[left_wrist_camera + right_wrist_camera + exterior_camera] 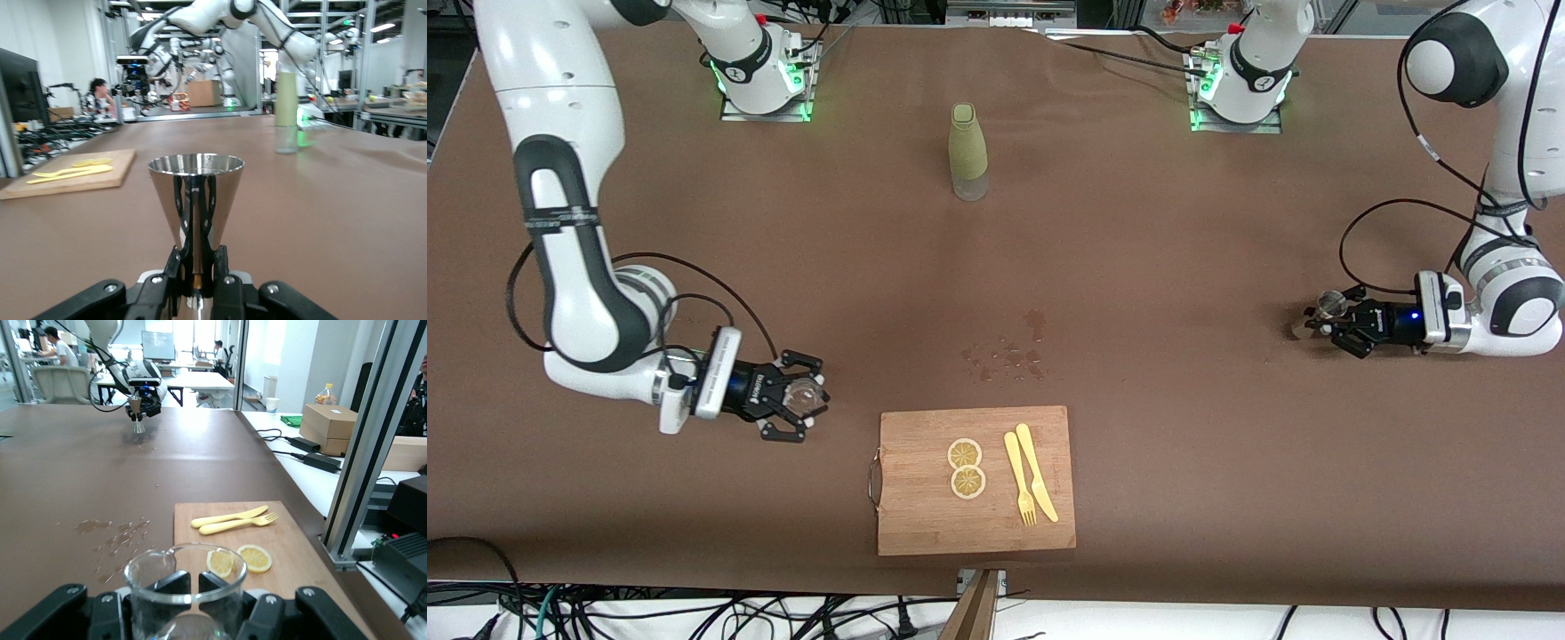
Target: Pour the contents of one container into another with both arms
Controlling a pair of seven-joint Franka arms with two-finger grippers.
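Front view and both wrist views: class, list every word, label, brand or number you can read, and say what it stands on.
No text can be read for certain.
Band on the right arm: white print, too small.
Right gripper: white mark on its black body, blurred.
Bottle, cutting board: no lettering.

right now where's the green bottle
In the front view the green bottle stands upright mid-table between the two arm bases, farther from the camera than the cutting board.

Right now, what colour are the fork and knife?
Pale yellow fork and knife; front view shows them best.

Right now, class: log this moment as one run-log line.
left hand: grips shiny steel jigger | right hand: grips clear glass beaker | pour: over
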